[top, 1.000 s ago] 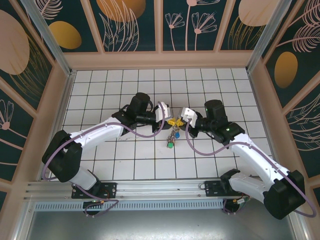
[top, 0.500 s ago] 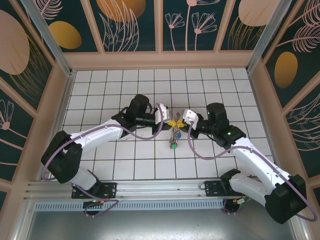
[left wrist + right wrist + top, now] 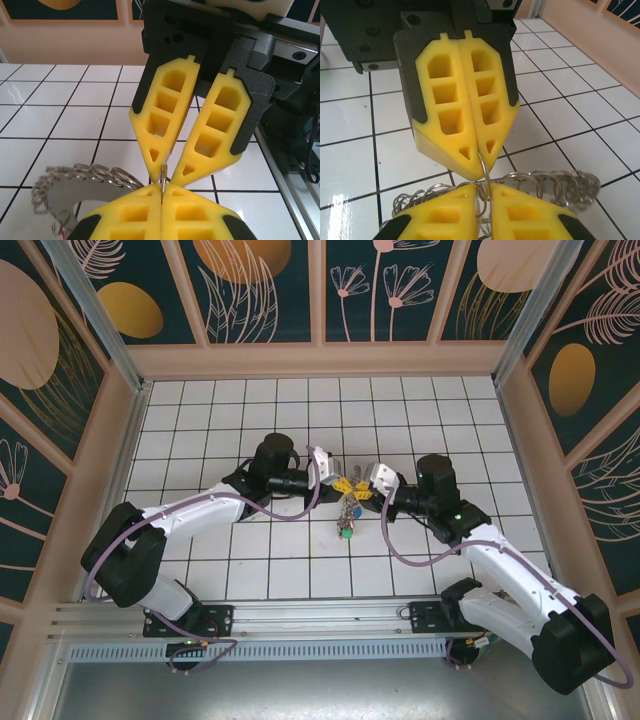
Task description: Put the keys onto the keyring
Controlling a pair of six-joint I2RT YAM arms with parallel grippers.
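Both wrists have stayed close together over the last second, and the yellow tips still meet. Your left jaws are clenched on the thin wire of the keyring (image 3: 162, 174). Your right jaws stand slightly parted around that same wire, not pinching it. The keys (image 3: 346, 518) hang below, over the table (image 3: 250, 560). Hold the left steady, and close the right only once the wire sits centred.

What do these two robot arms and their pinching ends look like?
The left arm and right arm have white shells, black joints and a looping purple cable each. Their jaws are bright yellow tapered wedges with square hollows, on black mounts.
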